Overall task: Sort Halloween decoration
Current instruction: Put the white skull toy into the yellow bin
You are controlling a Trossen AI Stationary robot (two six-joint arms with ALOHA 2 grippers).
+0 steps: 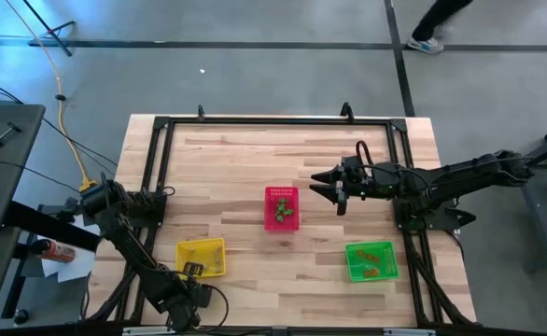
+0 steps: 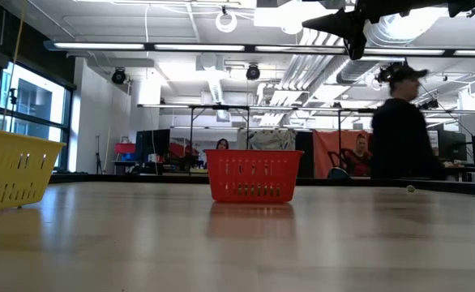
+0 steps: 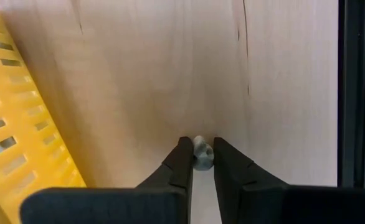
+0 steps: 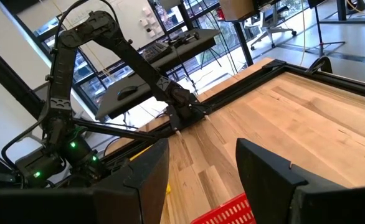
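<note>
- The Halloween decoration is seen split up: a small cluster of green bits (image 1: 283, 215) sits inside the red basket (image 1: 281, 194) around the middle of the table, and orange bits (image 1: 374, 257) are spread inside the green basket (image 1: 371, 273) toward the near right corner.
- One pale, yellowish-grey trinket (image 3: 201, 153) is pinched between the left gripper (image 3: 197, 157) fingers, right down at the wood; it's tiny and rounded, more detail than that can't be made out.
- That left gripper (image 1: 192, 270) is parked by the yellow basket (image 1: 201, 258) near the near left corner, with the yellow mesh wall (image 3: 14, 124) just beside it in the left wrist view.
- The right gripper (image 1: 322, 183) is held up in the air, right of the red basket, with its fingers (image 4: 266, 168) spread well apart and nothing between them.
- The table (image 1: 227, 168) is light wood planks, framed by a black metal rail (image 1: 273, 119).
- The floor around it is grey concrete with dark lines; a yellow cable (image 1: 64, 117) is trailed off the left side.
- In the low view, an open workshop with ceiling lights and ducts is shown behind the red basket (image 2: 252, 175), and a person (image 2: 401, 134) in dark clothes and a cap is caught beyond the far edge, on the right.
</note>
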